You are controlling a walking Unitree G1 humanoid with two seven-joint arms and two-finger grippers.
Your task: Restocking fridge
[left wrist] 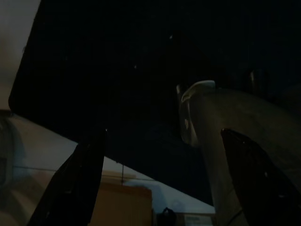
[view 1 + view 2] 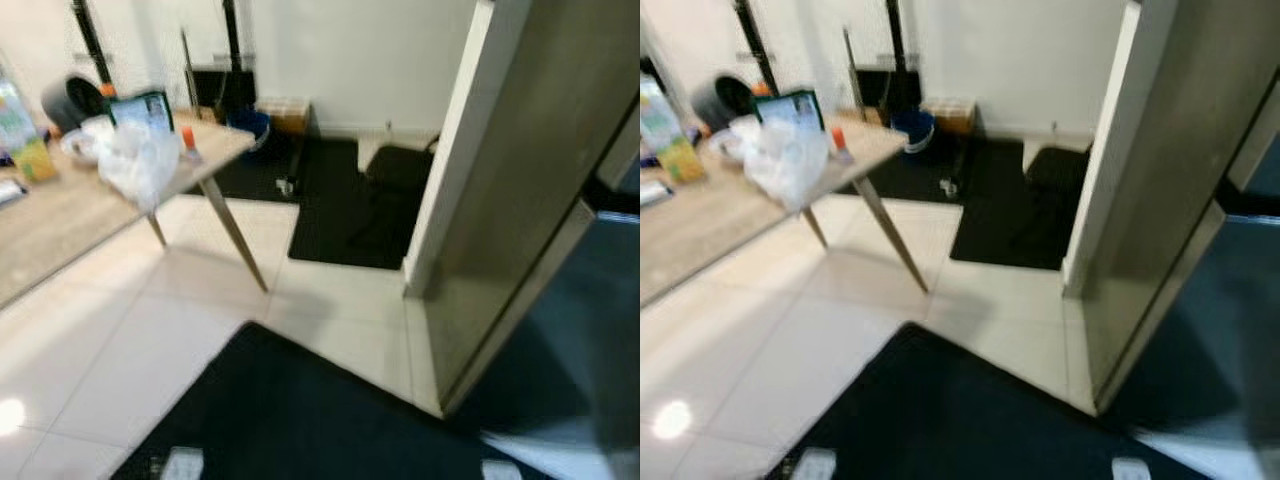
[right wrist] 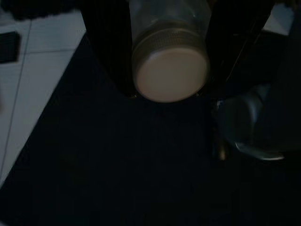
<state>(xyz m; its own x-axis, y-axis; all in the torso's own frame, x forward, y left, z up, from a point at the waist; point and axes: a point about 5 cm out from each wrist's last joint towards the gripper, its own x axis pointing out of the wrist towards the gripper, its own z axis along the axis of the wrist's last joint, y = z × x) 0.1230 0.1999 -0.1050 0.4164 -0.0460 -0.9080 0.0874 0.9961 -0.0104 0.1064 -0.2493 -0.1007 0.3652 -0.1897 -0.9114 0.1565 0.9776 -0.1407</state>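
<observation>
Head views, slightly blurred. One wooden table point(image 2: 60, 215) occupies the upper left of the frame, standing on two visible slanted legs over pale floor tiles point(image 2: 120, 350). On it, counted: one crumpled clear plastic bag point(image 2: 140, 165), one tablet point(image 2: 143, 108) propped upright behind the bag, one small orange-capped bottle point(image 2: 189, 143) just beside the bag near the table's corner, and one yellow-and-green carton point(image 2: 30, 150) at the far left edge. One tall fridge point(image 2: 520, 200) fills the right side of the frame. Two dark mats lie on the tiles: one floor mat point(image 2: 300, 420) across the lower centre and one further mat point(image 2: 345, 215) in the upper centre, by the back wall. One blue bucket point(image 2: 250, 128) stands by the back wall.

Right wrist view, dim. The right gripper point(image 3: 167, 56) is clamped on one bottle point(image 3: 169, 61), a clear container with a pale round cap facing the camera, held between the two black fingers point(image 3: 110, 52) above the dark mat.

Left wrist view, very dark. The left gripper point(image 1: 164, 183) hangs with its two black fingers point(image 1: 77, 181) spread well apart, nothing between them.
</observation>
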